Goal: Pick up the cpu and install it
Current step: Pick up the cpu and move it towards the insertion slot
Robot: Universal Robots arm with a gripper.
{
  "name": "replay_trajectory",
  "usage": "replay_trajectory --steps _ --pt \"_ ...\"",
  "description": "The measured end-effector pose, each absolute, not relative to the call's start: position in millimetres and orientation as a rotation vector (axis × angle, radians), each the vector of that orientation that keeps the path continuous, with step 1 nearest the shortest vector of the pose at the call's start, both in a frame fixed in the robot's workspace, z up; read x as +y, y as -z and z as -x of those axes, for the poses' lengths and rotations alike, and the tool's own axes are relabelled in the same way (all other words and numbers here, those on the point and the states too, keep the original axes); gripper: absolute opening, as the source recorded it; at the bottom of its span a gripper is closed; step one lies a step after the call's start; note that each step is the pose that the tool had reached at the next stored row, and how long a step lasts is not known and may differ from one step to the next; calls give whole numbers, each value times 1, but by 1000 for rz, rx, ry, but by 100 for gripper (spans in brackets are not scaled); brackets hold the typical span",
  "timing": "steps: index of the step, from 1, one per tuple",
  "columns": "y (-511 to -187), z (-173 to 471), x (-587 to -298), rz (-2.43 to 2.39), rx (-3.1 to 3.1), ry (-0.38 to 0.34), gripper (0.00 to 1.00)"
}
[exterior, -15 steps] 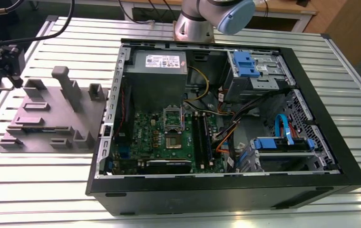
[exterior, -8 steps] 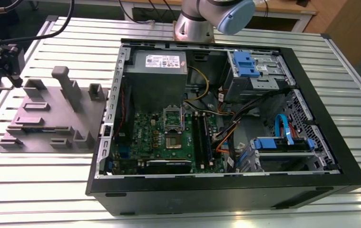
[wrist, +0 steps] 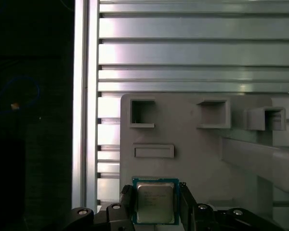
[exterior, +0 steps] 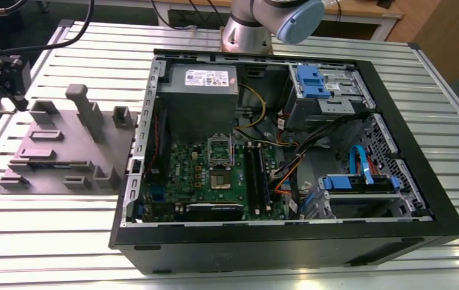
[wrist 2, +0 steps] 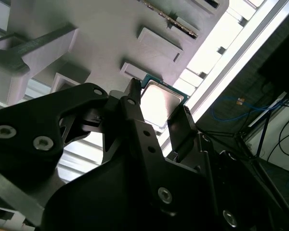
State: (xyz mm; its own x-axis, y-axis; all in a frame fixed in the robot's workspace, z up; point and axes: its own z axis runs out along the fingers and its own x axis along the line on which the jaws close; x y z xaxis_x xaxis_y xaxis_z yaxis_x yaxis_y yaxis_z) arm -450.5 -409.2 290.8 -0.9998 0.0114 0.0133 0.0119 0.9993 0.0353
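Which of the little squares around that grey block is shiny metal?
The chip right at the gripper: pale silver top with a thin dark rim. The other squares are hollow pockets in the same dull grey as the block.

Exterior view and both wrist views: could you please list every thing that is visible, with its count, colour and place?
slatted metal table: one, silver, under everything
open computer case: one, black, middle of the table
power-supply box: one, grey, inside the case, far side
motherboard: one, green, on the case floor
drive brackets: two, blue, inside the case, toward the exterior view's right
plastic block with upright posts: one, grey-mauve, on the table, at the exterior view's left of the case
small flat square cpu: one, pale silver top with dark rim, gripped at two opposite edges
robot arm: one, silver-grey, behind the case
pincer: one, black, shut on the cpu
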Motion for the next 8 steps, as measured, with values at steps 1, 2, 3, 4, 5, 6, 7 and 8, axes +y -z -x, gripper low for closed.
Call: replay_trajectory --steps 1,2,3,4,5,6,7,8 --pt "-291 450 -409 18 -3128 54 47" --pt "-291 450 -409 18 -3128 54 47" --pt "-291 450 -409 18 -3128 52 47" --pt "-291 450 -409 18 -3128 52 47" --pt "-292 450 -409 18 -3128 51 47" --pt "-292 450 -409 18 -3128 51 47" --pt "-292 450 -409 18 -3128 50 47" --pt "-293 450 -409 18 -3128 50 47"
